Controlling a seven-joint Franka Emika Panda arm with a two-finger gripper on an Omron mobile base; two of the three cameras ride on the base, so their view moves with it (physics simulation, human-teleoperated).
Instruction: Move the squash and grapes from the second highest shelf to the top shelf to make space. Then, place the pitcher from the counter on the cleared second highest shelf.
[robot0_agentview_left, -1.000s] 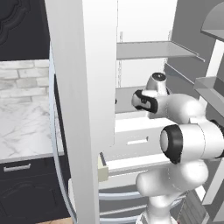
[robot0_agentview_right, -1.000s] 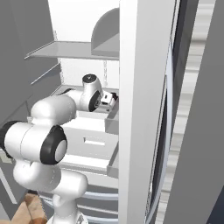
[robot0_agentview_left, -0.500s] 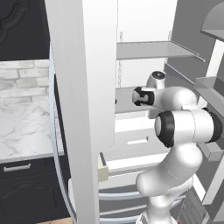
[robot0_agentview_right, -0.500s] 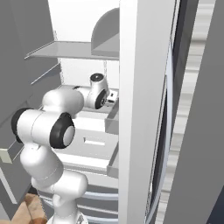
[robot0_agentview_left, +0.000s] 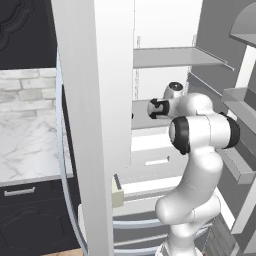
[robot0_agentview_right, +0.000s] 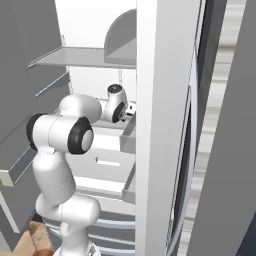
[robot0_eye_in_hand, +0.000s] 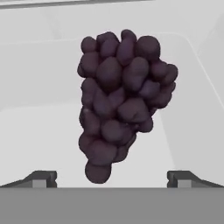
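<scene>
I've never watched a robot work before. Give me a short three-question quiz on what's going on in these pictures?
1. True or false: the gripper already clamps the grapes.
2. In the hand view, the grapes lie: A) between the spread jaws and ahead of them, B) far to one side.
3. What colour is the arm?

Key: 1 false, the jaws stand open and apart from the cluster. 2 A. 3 white with dark joints.

Hand camera close above grapes (robot0_eye_in_hand: 122, 103)
</scene>
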